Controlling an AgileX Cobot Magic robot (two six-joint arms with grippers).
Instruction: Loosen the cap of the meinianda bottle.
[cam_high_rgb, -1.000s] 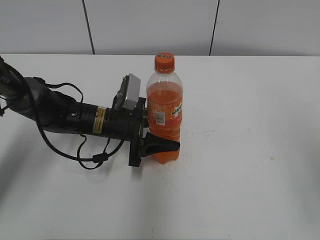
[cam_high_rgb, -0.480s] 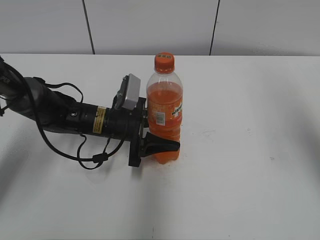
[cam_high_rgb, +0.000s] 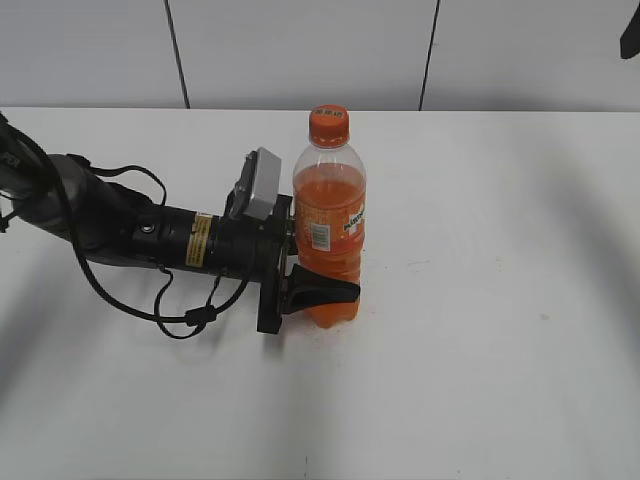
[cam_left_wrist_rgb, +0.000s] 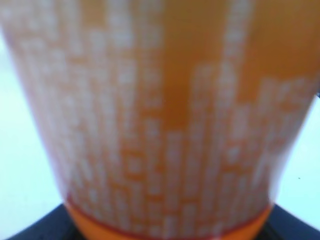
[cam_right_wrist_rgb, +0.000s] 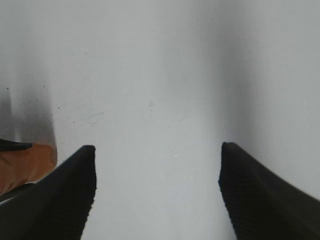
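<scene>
The meinianda bottle (cam_high_rgb: 329, 215) stands upright on the white table, full of orange drink, with its orange-red cap (cam_high_rgb: 329, 124) on top. My left gripper (cam_high_rgb: 322, 290) lies low along the table and is shut on the bottle's lower body. The bottle's label fills the left wrist view (cam_left_wrist_rgb: 160, 125), blurred. My right gripper (cam_right_wrist_rgb: 156, 165) is open and empty above bare table; a bit of the bottle (cam_right_wrist_rgb: 25, 162) shows at the left edge of the right wrist view. In the exterior view only a dark tip of the right arm (cam_high_rgb: 631, 35) shows at the top right corner.
The white table (cam_high_rgb: 480, 300) spreads to the right and front of the bottle. The left arm's black body and cables (cam_high_rgb: 150, 240) lie across the table's left side. A grey wall stands behind.
A dark part of the right arm has come into the top right corner of the exterior view, with a shadow on the table's right side. The bottle and left arm have not moved.
</scene>
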